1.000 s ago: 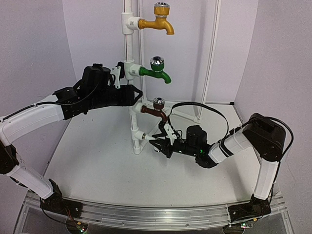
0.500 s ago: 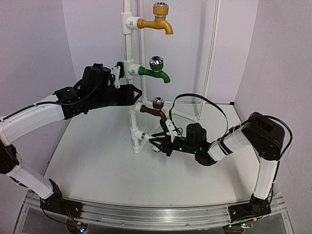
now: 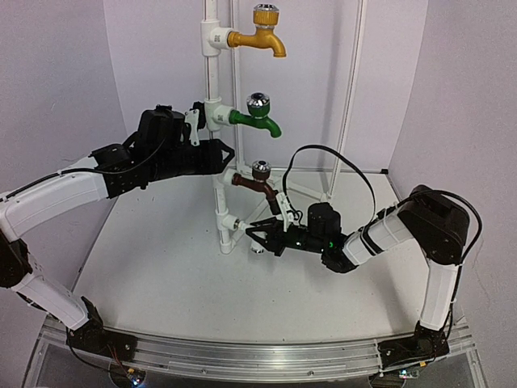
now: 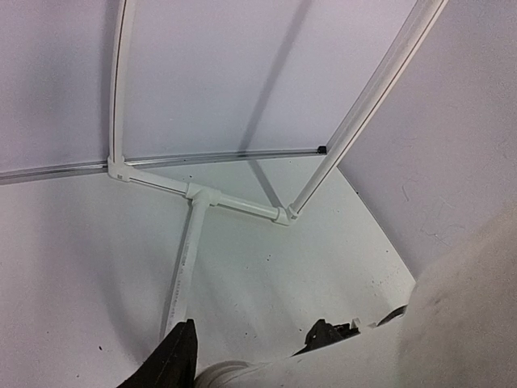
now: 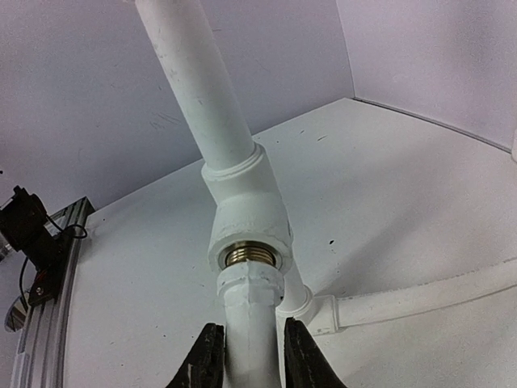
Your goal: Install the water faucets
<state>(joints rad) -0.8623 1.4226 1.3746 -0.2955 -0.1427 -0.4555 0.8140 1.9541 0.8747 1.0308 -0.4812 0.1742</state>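
Note:
A white upright pipe [image 3: 212, 77] carries a yellow faucet [image 3: 258, 38], a green faucet [image 3: 257, 120] and a brown faucet [image 3: 258, 186]. At the lowest fitting [image 5: 246, 222], low on the stand, my right gripper [image 5: 253, 325] is shut on the white faucet [image 5: 250, 295]. The faucet's brass thread sits in the fitting's mouth. In the top view the right gripper [image 3: 257, 234] lies level, just right of the pipe. My left gripper [image 3: 229, 164] clasps the pipe above the brown faucet. In the left wrist view, the left gripper's black fingers [image 4: 179, 356] flank a white round part.
White base pipes [image 4: 198, 194] run across the table behind the stand. A slanted support pipe [image 3: 349, 97] rises at the back right. Walls close in on both sides. A metal rail [image 3: 258, 356] lines the near edge. A black cable [image 3: 339, 162] loops above the right wrist.
The right wrist has turned with the white faucet and shifted slightly left toward the fitting. Its cable loop has risen. The left arm has stayed still.

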